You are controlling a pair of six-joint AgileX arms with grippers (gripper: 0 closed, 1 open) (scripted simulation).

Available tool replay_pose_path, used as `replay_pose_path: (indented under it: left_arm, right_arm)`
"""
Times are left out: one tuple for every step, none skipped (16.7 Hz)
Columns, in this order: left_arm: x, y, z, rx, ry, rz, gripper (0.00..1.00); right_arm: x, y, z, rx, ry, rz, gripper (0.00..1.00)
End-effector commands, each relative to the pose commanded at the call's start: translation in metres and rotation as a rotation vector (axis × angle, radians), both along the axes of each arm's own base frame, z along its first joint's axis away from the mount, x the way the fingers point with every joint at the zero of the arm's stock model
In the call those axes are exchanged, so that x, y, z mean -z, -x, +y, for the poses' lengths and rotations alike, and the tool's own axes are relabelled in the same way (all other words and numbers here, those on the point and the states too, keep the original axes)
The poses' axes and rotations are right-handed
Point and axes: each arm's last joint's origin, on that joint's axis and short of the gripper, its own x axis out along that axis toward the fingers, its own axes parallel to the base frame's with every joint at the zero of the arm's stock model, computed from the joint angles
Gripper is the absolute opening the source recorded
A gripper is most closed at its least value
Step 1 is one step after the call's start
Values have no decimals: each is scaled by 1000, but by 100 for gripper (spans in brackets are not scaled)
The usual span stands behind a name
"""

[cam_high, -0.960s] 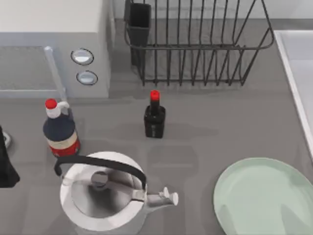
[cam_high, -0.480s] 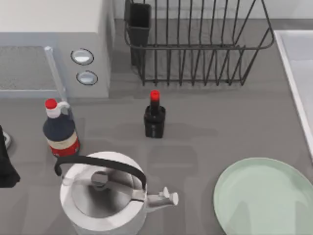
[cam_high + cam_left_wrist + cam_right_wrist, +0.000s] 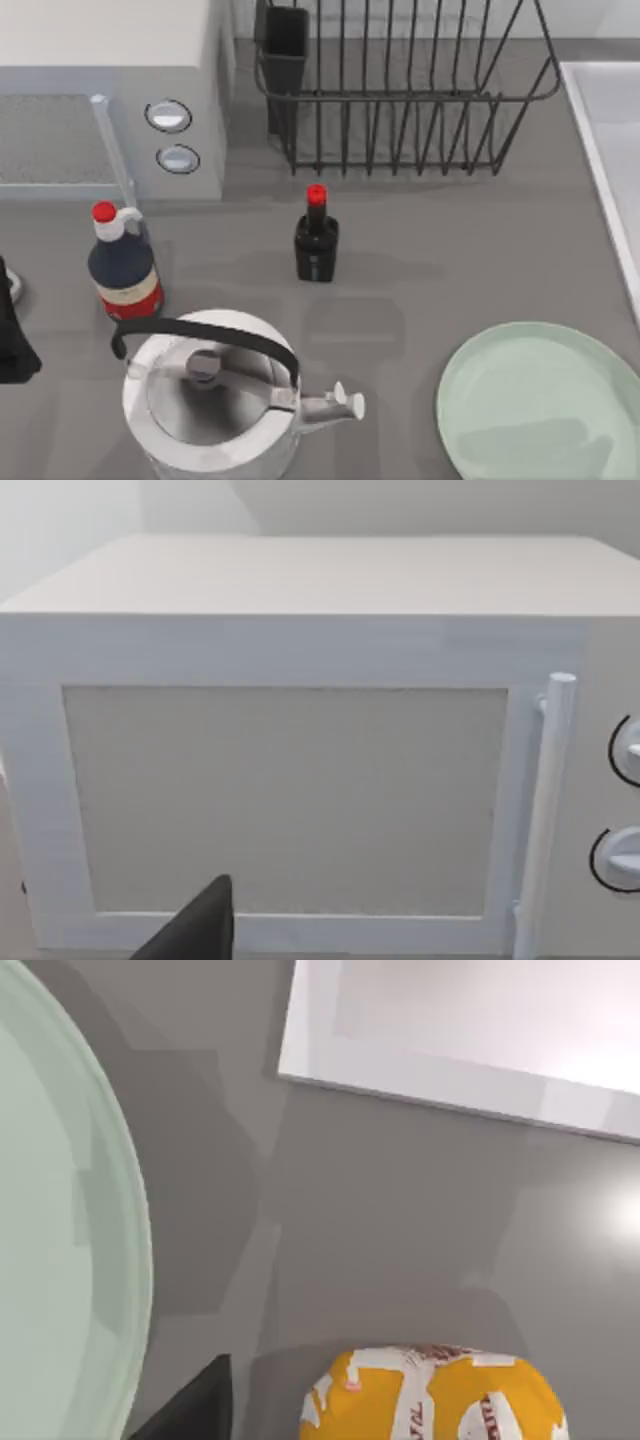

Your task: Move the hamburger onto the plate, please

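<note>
The hamburger (image 3: 432,1396), a whitish lump with orange-yellow patches, sits at the lower edge of the right wrist view, only partly seen. Beside it shows a dark piece of my right gripper (image 3: 190,1412); whether the hamburger is held I cannot tell. The pale mint-green plate (image 3: 60,1210) curves along that view's side, apart from the hamburger across grey table. From above, the plate (image 3: 540,400) lies at the table's front right with nothing on it but a broad shadow. My left arm (image 3: 12,340) is parked at the left edge, facing the microwave (image 3: 300,780).
A white kettle (image 3: 215,400) stands front left, with a dark red-capped bottle (image 3: 122,265) behind it and a small black bottle (image 3: 316,240) mid-table. The microwave (image 3: 110,90) and a wire dish rack (image 3: 400,90) line the back. A white tray (image 3: 610,130) borders the right.
The shadow on the plate has shifted into one broad band near its front. The kettle, the bottles and the left arm have not moved.
</note>
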Motion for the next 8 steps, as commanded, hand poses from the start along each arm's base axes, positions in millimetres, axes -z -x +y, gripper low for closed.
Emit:
replay_pose_path:
  left_arm:
    - [0, 0, 0, 0, 0, 0, 100]
    - [0, 0, 0, 0, 0, 0, 100]
    - [0, 0, 0, 0, 0, 0, 100]
    - [0, 0, 0, 0, 0, 0, 100]
    - [0, 0, 0, 0, 0, 0, 100]
    - [0, 0, 0, 0, 0, 0, 100]
    - [0, 0, 0, 0, 0, 0, 100]
    - [0, 0, 0, 0, 0, 0, 100]
  right_arm:
    - [1, -7, -1, -12, 1, 95, 100]
    - [3, -13, -3, -24, -1, 183, 100]
    - [4, -19, -4, -35, -4, 261, 100]
    - [6, -24, -6, -45, -7, 328, 100]
    - [7, -28, -7, -54, -11, 383, 100]
    - [7, -32, -8, -61, -15, 425, 100]
    - [8, -34, -8, -67, -17, 454, 100]
    - [8, -35, -9, -70, -19, 470, 100]
